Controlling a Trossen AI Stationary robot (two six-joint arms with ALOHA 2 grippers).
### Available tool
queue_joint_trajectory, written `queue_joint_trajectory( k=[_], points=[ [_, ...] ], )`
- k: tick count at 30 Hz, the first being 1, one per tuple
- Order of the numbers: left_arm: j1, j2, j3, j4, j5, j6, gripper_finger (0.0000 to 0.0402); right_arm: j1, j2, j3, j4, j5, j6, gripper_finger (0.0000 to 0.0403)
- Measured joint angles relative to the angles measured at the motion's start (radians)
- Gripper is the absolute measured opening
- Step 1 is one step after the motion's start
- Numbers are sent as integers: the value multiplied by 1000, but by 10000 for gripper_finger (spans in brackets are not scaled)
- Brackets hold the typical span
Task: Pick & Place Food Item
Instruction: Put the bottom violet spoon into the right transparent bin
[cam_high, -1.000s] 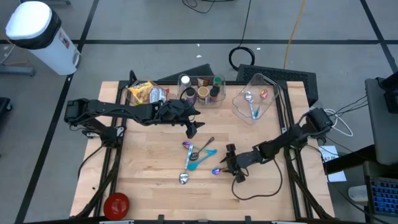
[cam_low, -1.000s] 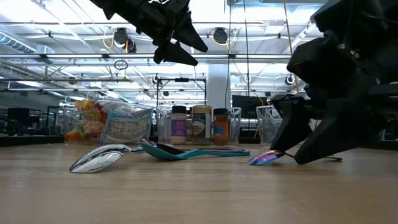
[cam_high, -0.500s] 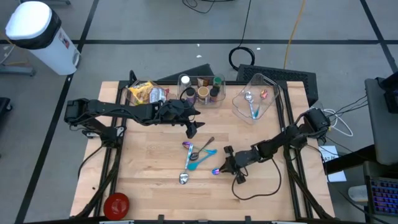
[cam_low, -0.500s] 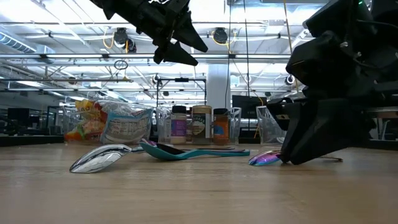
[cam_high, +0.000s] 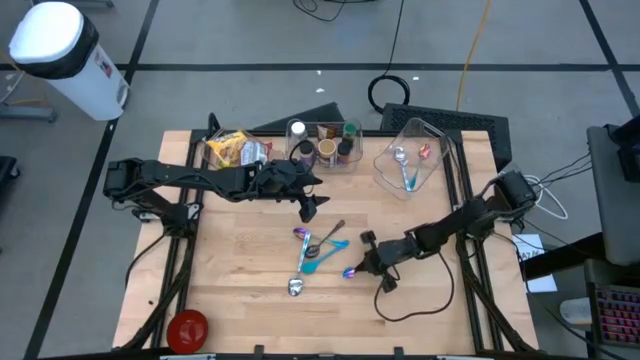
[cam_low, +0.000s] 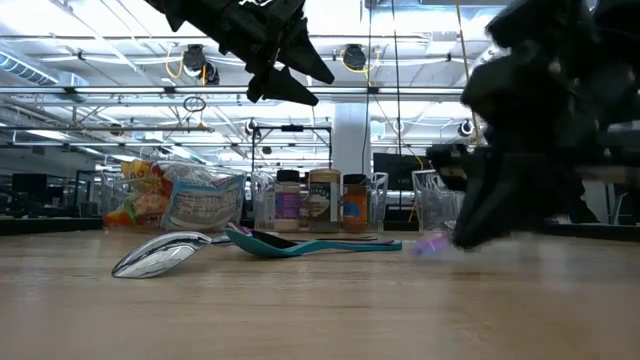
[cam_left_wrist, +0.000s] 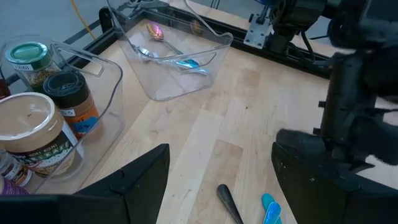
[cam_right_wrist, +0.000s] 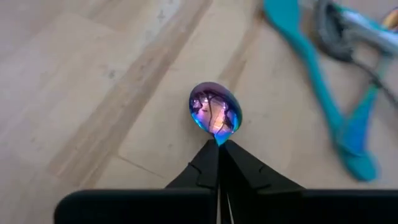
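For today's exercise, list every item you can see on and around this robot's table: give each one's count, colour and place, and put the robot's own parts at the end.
iridescent spoons: 2, purple-blue, table middle, one's handle pinched by right gripper
teal spoon: 1, teal, table middle among loose cutlery
silver spoon: 1, silver, near front edge of the pile
clear bin: 1, transparent, back right, holding a few spoons
spice jars: several, mixed lids, clear tray at back centre
snack bags: a couple, yellow and silver, back left
red disc: 1, red, front left corner
white bin: 1, white, on floor beyond back left
left gripper: open, raised above the table behind the cutlery
right gripper: shut on one iridescent spoon
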Motion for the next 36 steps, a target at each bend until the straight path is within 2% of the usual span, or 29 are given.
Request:
queue_joint_trajectory(
  k=[5, 9, 14, 19, 24, 27, 32, 36],
  points=[
    [0, 0, 0, 0, 0, 0, 285, 39, -167, 30, -60, 90, 10, 2],
    [0, 0, 0, -1, 0, 0, 285, 44, -321, 27, -175, 176, 25, 1],
    [0, 0, 0, 0, 0, 0, 285, 22, -515, 14, -275, 380, 4, 1],
    [0, 0, 0, 0, 0, 0, 285, -94, -686, -29, -266, 606, 58, 1],
    [0, 0, 0, 0, 0, 0, 285, -295, -814, -118, -262, 770, 59, 0],
    [0, 0, 0, 0, 0, 0, 285, -452, -850, -205, -188, 767, 99, 0],
    [0, 0, 0, 0, 0, 0, 285, -692, -849, -358, 53, 668, 202, 1],
    [0, 0, 0, 0, 0, 0, 285, -804, -827, -447, 177, 583, 263, 2]
  ],
)
